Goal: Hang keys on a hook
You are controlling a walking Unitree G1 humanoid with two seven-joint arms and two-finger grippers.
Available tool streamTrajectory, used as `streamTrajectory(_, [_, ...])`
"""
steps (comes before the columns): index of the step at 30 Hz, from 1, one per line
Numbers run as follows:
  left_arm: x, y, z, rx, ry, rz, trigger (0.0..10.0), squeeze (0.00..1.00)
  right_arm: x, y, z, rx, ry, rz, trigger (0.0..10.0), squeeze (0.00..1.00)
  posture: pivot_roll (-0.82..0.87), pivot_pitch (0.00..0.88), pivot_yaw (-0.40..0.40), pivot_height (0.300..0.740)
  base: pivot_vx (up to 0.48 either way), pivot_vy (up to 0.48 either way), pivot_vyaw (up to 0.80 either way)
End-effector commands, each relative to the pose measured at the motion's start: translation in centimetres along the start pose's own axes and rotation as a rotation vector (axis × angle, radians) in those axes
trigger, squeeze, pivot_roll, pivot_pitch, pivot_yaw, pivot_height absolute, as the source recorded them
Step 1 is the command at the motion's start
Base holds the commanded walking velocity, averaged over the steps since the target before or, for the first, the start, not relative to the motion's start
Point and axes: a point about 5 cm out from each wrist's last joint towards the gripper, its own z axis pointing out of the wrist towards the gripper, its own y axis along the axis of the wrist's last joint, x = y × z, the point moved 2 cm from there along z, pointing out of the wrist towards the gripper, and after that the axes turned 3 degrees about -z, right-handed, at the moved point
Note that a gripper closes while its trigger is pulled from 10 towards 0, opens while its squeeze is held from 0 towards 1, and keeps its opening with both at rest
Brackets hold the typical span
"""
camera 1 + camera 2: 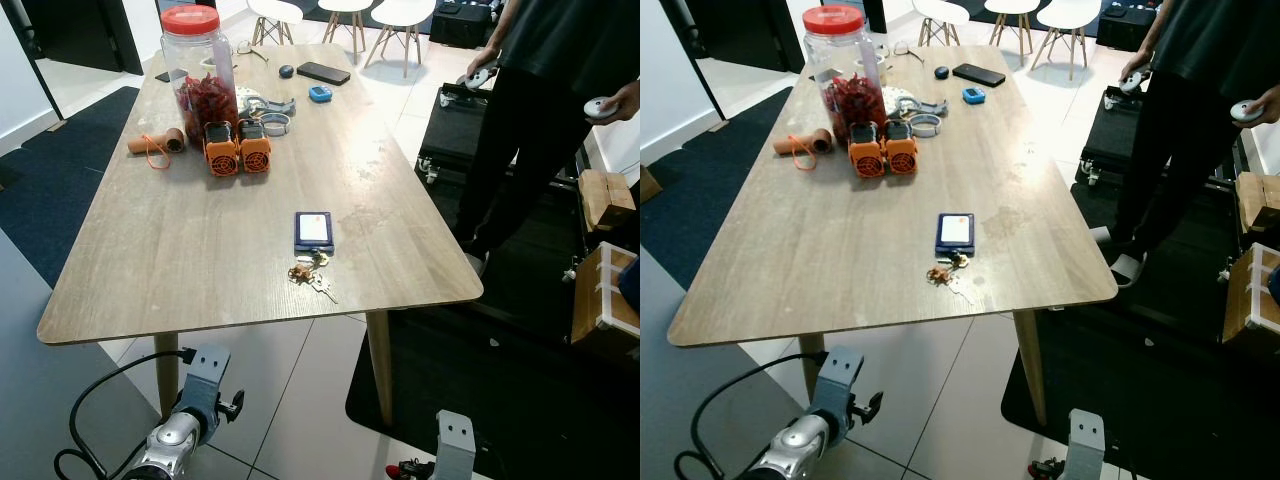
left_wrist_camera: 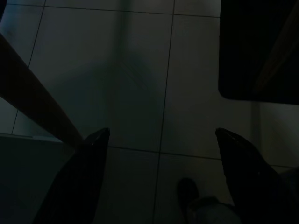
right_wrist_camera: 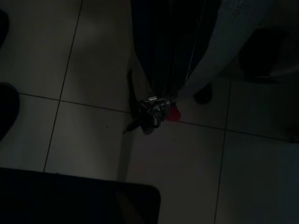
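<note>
The keys (image 1: 311, 274) lie on the wooden table (image 1: 180, 250) near its front edge, touching a dark blue card holder (image 1: 313, 231). The left gripper (image 2: 159, 177) hangs below the tabletop over floor tiles, fingers spread apart. The right gripper's finger state cannot be told.

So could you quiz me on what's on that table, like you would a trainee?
1. True or false: the keys lie near the table's front edge.
2. What touches the keys on their far side? A) blue card holder B) phone C) jar
3. What colour is the jar's lid?

Key: 1 true. 2 A, the blue card holder. 3 red.
</note>
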Motion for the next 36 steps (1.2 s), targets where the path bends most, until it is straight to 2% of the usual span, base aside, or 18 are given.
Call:
streamTrajectory(1, [-0.06,-0.18,0.0,0.014,-0.003,0.007,10.0,0.0,0.13,0.08,0.04,0.003,0.002,-0.015,10.0,0.0,0.09,0.026,-0.01,0.74,0.0,0.0,0.0])
streamTrajectory(25, [-0.07,-0.49,-0.06,0.026,-0.005,0.007,10.0,0.0,0.08,0.0,0.02,0.006,0.001,-0.014,10.0,0.0,0.09,0.029,-0.007,0.74,0.0,0.0,0.0])
streamTrajectory(36, [-0.27,0.05,0.09,0.005,-0.011,0.006,10.0,0.0,0.22,-0.2,-0.02,0.008,0.013,-0.035,10.0,0.0,0.09,0.031,-0.007,0.74,0.0,0.0,0.0])
